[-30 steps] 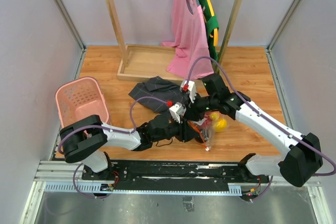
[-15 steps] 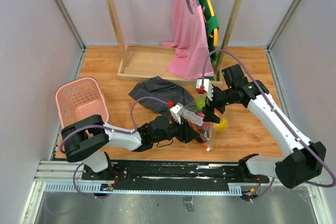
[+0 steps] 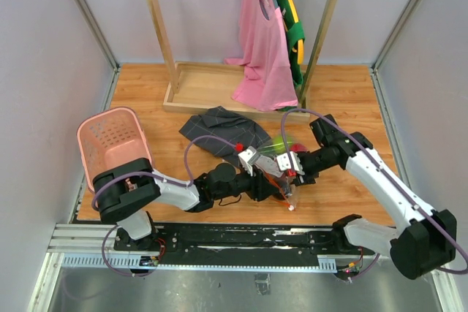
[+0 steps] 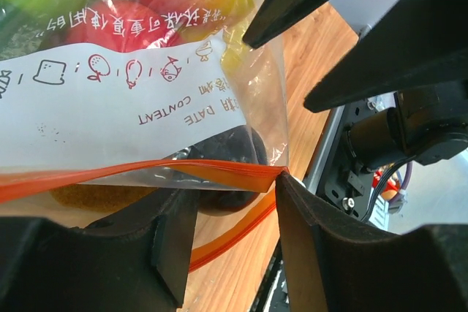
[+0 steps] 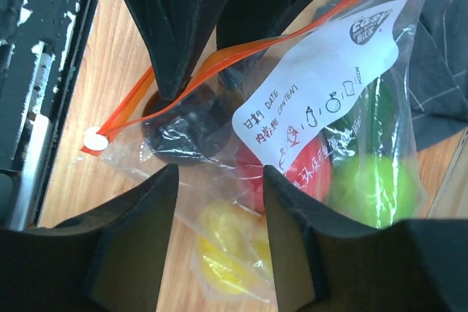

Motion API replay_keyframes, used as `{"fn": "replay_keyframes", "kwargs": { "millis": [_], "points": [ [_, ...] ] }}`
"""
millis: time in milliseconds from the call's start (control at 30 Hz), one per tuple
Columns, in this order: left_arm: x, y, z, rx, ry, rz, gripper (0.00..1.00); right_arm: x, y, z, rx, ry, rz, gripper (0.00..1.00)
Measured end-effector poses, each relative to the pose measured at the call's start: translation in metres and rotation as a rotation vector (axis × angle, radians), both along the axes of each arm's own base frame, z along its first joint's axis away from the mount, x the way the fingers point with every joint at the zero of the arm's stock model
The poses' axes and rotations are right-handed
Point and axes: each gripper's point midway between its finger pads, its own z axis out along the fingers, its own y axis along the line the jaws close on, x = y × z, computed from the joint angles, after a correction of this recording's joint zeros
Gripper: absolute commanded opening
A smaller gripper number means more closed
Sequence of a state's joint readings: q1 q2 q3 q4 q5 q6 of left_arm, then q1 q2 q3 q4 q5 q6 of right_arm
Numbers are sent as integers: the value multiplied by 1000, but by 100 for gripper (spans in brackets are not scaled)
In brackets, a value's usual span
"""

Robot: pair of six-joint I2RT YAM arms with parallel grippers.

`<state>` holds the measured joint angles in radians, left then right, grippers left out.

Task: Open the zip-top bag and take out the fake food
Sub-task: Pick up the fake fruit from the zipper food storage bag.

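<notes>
- All of the fake food (image 5: 373, 180) is seen inside the zip-top bag (image 5: 322, 93). Lime green, red, yellow and dark pieces show through the clear plastic, and no fruit is seen lying loose.
- The bag is found on the tabletop (image 3: 351, 100), near the middle of the near edge and just right of the grey checked cloth (image 3: 219, 129).
- In the right wrist view the orange-red zip strip (image 5: 219, 60) looks parted over a short stretch, so the opening is judged begun but not finished.
- The left end effector (image 4: 234, 188) is seen with its jaws partly apart and the zip strip lying across the gap. A firm hold on it cannot be made out.
- The right end effector (image 5: 219, 173) is held spread over the bag, and nothing is gripped.
- The mouth remains to be widened and every fruit to be taken out.
</notes>
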<state>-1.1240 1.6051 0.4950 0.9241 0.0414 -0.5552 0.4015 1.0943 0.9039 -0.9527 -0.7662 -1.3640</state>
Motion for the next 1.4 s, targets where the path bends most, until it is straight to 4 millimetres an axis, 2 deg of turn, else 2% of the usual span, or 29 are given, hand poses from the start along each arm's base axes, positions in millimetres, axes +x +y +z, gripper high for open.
{"fn": "replay_keyframes", "kwargs": {
  "millis": [200,433,633,767,867,1400],
  "points": [
    [-2,-2,-6,13,-32,-28,52,4,1,-21,-37,33,42,28],
    [-2,-3,-16,30,-51,-43,54,3,0,-42,-91,89,54,21],
    [-1,-3,-31,59,-52,-46,58,3,-4,-59,-142,153,46,20],
    [0,-4,-33,61,-55,-45,61,1,-4,-66,-158,188,40,19],
    [1,-4,-32,56,-60,-38,66,0,-4,-69,-164,208,35,19],
    [13,-3,-49,97,-109,35,74,0,2,-79,-179,338,-22,12]
  ]
}}
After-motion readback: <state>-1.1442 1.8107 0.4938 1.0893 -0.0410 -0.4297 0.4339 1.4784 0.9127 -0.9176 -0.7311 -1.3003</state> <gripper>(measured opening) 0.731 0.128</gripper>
